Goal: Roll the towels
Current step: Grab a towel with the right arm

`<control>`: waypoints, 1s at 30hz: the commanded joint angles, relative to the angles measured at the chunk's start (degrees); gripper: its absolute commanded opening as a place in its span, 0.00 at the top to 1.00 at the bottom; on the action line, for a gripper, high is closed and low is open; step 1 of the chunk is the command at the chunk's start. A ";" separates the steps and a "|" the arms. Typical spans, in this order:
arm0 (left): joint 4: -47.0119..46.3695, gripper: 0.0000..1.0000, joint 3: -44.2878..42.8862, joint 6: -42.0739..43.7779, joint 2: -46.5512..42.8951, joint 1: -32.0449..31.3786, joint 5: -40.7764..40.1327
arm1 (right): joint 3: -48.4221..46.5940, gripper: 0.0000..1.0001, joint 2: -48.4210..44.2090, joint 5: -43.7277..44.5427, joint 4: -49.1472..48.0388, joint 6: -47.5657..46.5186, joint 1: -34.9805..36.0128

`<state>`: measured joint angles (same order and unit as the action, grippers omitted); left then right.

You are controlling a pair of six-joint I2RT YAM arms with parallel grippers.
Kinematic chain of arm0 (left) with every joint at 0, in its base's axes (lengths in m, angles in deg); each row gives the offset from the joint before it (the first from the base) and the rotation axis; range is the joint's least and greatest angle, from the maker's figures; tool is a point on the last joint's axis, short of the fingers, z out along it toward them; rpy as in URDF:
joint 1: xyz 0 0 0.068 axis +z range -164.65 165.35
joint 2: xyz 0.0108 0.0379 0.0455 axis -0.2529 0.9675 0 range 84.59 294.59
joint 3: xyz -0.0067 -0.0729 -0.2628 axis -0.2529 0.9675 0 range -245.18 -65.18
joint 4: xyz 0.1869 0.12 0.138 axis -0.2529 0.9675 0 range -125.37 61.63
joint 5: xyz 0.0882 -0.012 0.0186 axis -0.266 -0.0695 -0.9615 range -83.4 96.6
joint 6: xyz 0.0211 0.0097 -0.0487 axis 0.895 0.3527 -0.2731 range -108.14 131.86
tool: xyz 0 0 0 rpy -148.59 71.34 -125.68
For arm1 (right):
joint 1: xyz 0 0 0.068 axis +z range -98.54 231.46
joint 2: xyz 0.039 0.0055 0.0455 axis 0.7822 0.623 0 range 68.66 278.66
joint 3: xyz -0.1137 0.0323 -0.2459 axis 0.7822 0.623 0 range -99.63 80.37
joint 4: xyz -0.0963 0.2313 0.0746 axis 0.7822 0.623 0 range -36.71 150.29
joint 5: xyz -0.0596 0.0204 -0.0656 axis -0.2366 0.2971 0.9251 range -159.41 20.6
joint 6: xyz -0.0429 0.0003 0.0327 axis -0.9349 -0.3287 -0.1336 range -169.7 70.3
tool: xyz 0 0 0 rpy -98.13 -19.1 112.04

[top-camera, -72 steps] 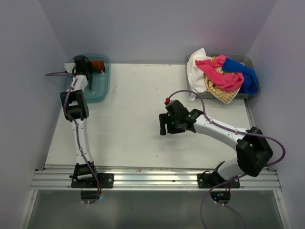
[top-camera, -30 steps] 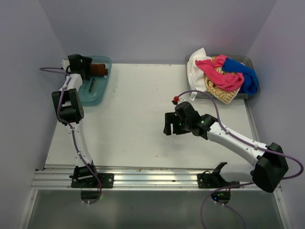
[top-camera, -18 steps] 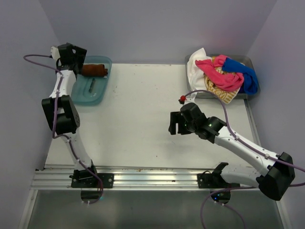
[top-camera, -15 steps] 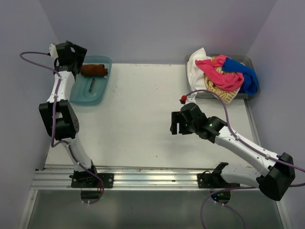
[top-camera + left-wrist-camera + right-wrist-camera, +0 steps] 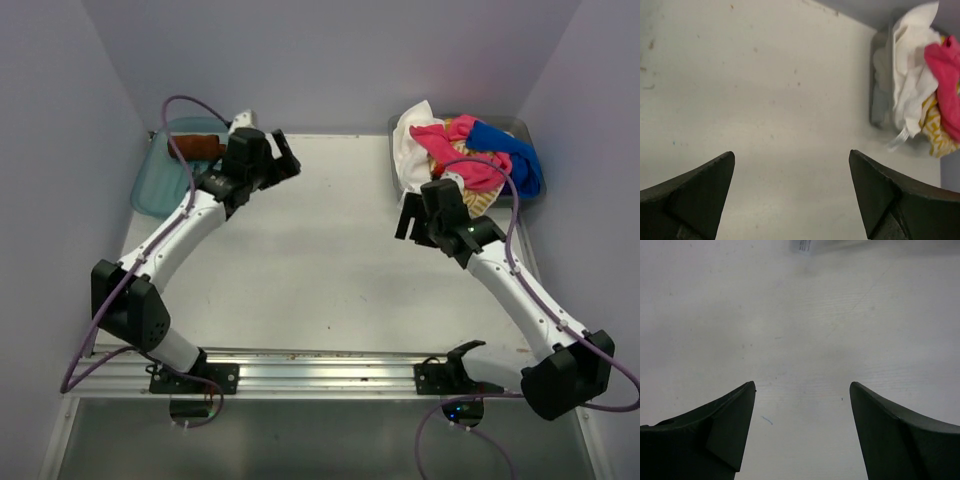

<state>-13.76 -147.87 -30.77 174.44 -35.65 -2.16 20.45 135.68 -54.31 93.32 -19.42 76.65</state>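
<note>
left arm (image 5: 190, 225) stretched forward, end effector (image 5: 285, 156) spread

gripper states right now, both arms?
Left gripper: open, holding nothing.
Right gripper: open, holding nothing.

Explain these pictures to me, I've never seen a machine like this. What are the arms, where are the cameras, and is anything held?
Two robot arms are bolted at the near edge of a white table. The wide picture looks down from above and behind them; the other two come from a camera on each wrist, so the dark wedges are that arm's own fingers. The left gripper and right gripper are both open and hold nothing. Far right, a grey tray holds a loose pile of towels: white, pink, blue, striped. Far left, a teal tray holds a rust-brown towel.
</note>
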 commanded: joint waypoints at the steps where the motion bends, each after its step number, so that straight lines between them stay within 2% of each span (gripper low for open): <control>1: 5.46 0.00 5.33 3.52 -3.35 -7.29 -6.88 | -4.23 0.20 1.52 -0.50 1.89 -1.28 -4.87; 2: 5.99 0.00 6.22 3.09 -4.14 -10.96 -7.67 | -4.76 0.20 1.79 -1.29 1.98 -1.02 -5.76; 5: 7.31 0.00 9.56 3.17 -5.29 -16.42 -8.65 | -5.73 0.20 3.28 -1.73 2.07 0.04 -8.57; 8: 8.28 0.01 12.38 3.78 -6.60 -19.25 -8.13 | -8.88 0.19 5.65 -1.12 2.42 0.39 -11.56; 13: 7.84 0.00 17.30 5.45 -9.77 -19.52 -8.91 | -14.60 0.19 11.62 -6.64 0.49 1.00 -23.13; 19: 7.31 0.00 19.85 6.24 -12.85 -19.52 -6.02 | -23.39 0.20 21.19 -6.65 -1.27 3.72 -32.11; 22: 7.13 0.00 20.29 6.42 -13.11 -19.52 -4.17 | -27.43 0.21 27.16 -7.45 -2.68 4.87 -33.89; 25: 7.40 0.00 20.56 6.86 -13.20 -19.52 -3.38 | -32.70 0.24 33.32 -6.39 -1.80 5.31 -34.33; 28: 6.70 0.00 21.52 7.74 -13.47 -19.52 -3.20 | -35.96 0.32 37.03 -5.87 -2.50 5.57 -34.51; 30: 5.13 0.00 22.57 8.35 -13.64 -19.52 -3.46 | -37.20 0.42 39.49 -5.69 -4.34 5.40 -34.51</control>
<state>-5.68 -126.74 -24.71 162.57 -55.27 -5.94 -13.56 173.49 -60.02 91.27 -14.89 42.08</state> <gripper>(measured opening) 0.994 0.602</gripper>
